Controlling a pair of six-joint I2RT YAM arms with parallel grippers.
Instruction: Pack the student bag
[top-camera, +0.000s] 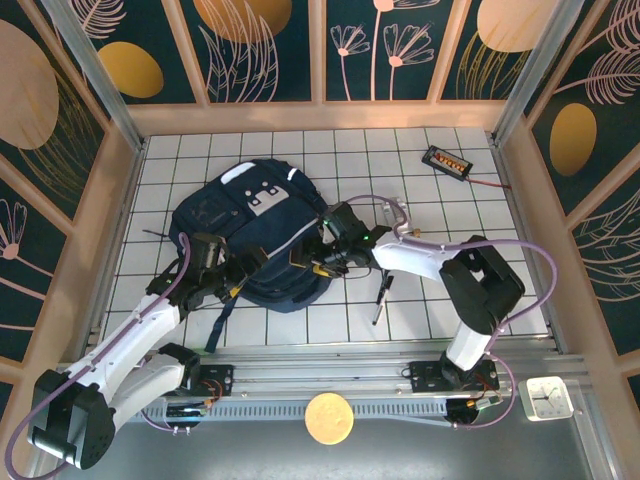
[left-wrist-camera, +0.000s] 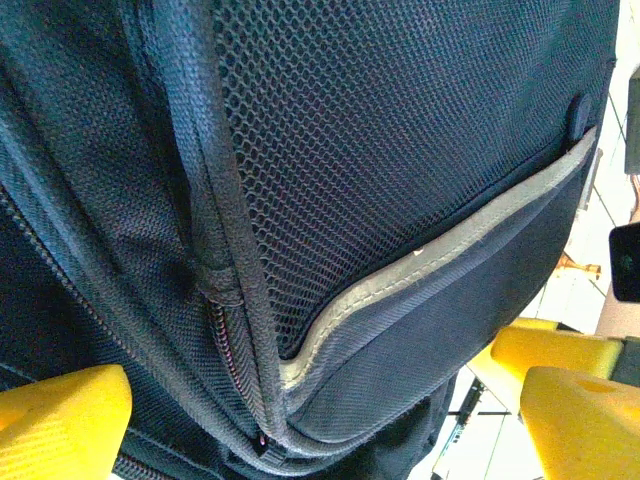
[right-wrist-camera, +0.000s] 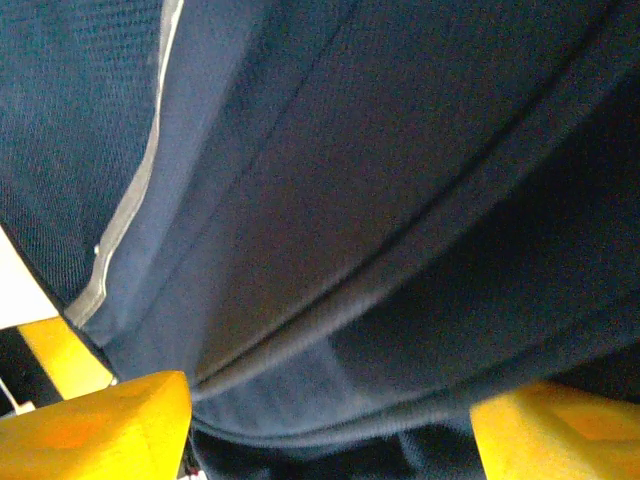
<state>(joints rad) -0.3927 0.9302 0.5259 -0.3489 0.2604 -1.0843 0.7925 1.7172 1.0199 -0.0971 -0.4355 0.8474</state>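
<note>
**A:** You've got the large navy-blue fabric backpack (top-camera: 255, 225) lying flat on the white tiled desk (top-camera: 420, 200), patches facing up, with a dark strap (top-camera: 215, 318) trailing off its near edge.

**B:** And your left fingers (left-wrist-camera: 60, 425)?

**A:** They're at the backpack's near edge, just left of the middle. The yellow pads are spread wide open, with the mesh panel (left-wrist-camera: 400, 150) and grey trim stripe (left-wrist-camera: 430, 260) right in front of them.

**B:** Your right fingers (right-wrist-camera: 100, 425) are in at the backpack's near-right edge, dark fabric folds bulging ahead.

**A:** Gripping?

**B:** No, those pads stand well apart too. Just right of the backpack, a thin black stick (top-camera: 381, 297) lies on the tiles. A small black case with a red wire (top-camera: 446, 161) sits well apart, beyond the backpack's far-right side.
</note>
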